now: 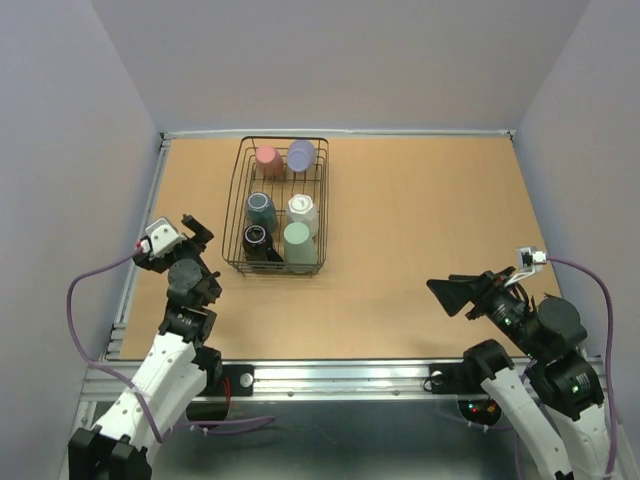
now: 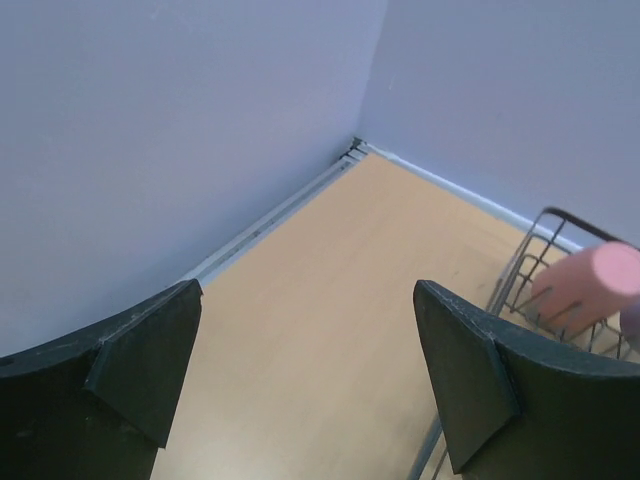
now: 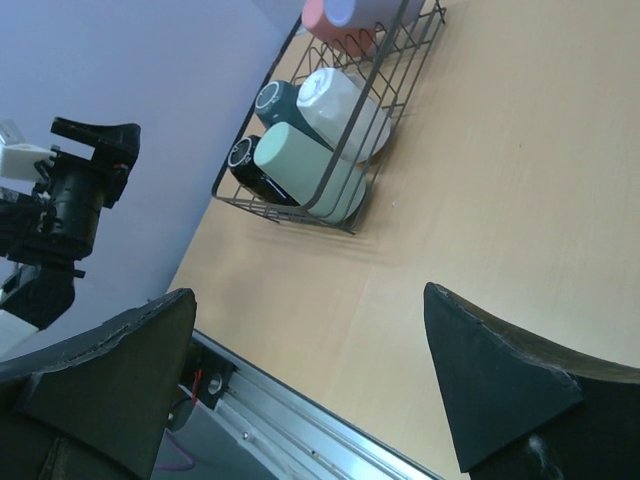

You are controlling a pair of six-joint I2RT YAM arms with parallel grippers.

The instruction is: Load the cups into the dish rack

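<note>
The dish rack (image 1: pixel 326 190) lies with its long axis running straight away from the arm bases. Its near short end is just to the right of the left gripper (image 1: pixel 197 228) and well to the left of and beyond the right gripper (image 1: pixel 452 297). Inside it, two columns of three stand seemingly base-up. The pink cup (image 1: pixel 268 158) and lavender cup (image 1: pixel 301 155) are in the far row, the dark teal cup (image 1: pixel 261 210) and white cup (image 1: pixel 303 209) in the middle, and the black cup (image 1: pixel 256 240) and mint green cup (image 1: pixel 298 241) nearest. Both grippers hang over the wooden table (image 1: pixel 430 210) with fingers spread wide and nothing between them. The left gripper aims toward the far left corner, and the right gripper aims left toward the rack.
</note>
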